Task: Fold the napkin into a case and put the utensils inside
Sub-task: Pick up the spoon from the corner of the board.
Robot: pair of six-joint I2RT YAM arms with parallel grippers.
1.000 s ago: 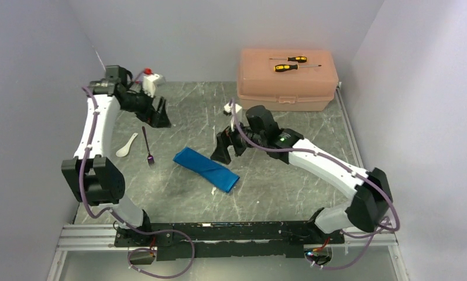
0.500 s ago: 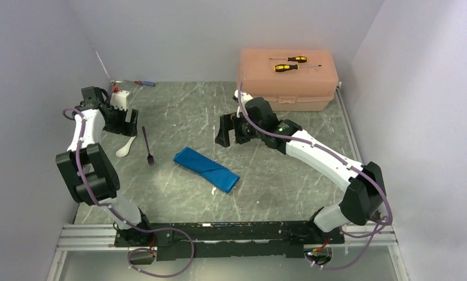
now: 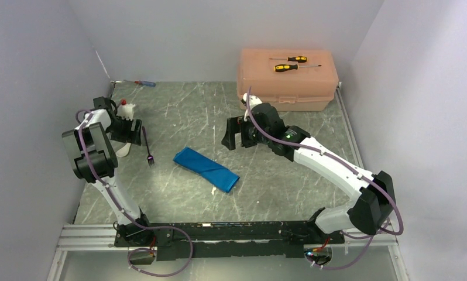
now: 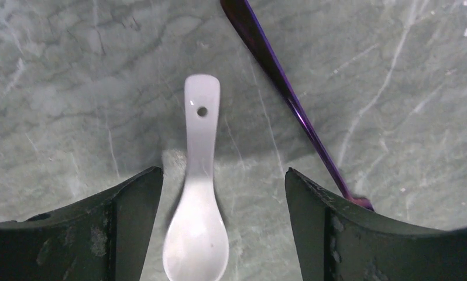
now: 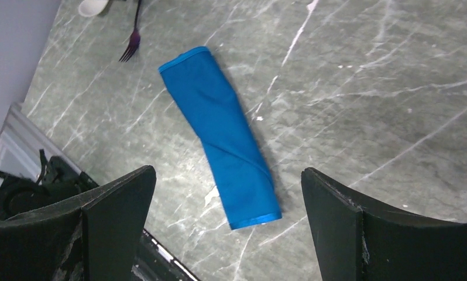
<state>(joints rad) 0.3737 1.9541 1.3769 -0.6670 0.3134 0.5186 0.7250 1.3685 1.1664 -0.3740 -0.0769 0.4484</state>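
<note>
The bright blue napkin (image 3: 206,168) lies folded as a slim flat case in the middle of the table; it also shows in the right wrist view (image 5: 222,134). The white spoon (image 4: 199,202) lies between the open jaws of my left gripper (image 4: 224,225), which hangs just above it at the table's left side (image 3: 127,130). The dark purple fork (image 4: 289,99) lies to its right, its tines (image 3: 150,158) pointing to the near side. My right gripper (image 3: 234,136) is open and empty, raised above the table beyond the case.
A large peach plastic box (image 3: 288,79) stands at the back right with two yellow-and-black screwdrivers (image 3: 289,63) on its lid. A small blue-and-red screwdriver (image 3: 144,84) lies at the back left by the wall.
My left gripper has swung from the back left down and over the spoon. My right gripper has drawn back and up from the case, toward the box.
</note>
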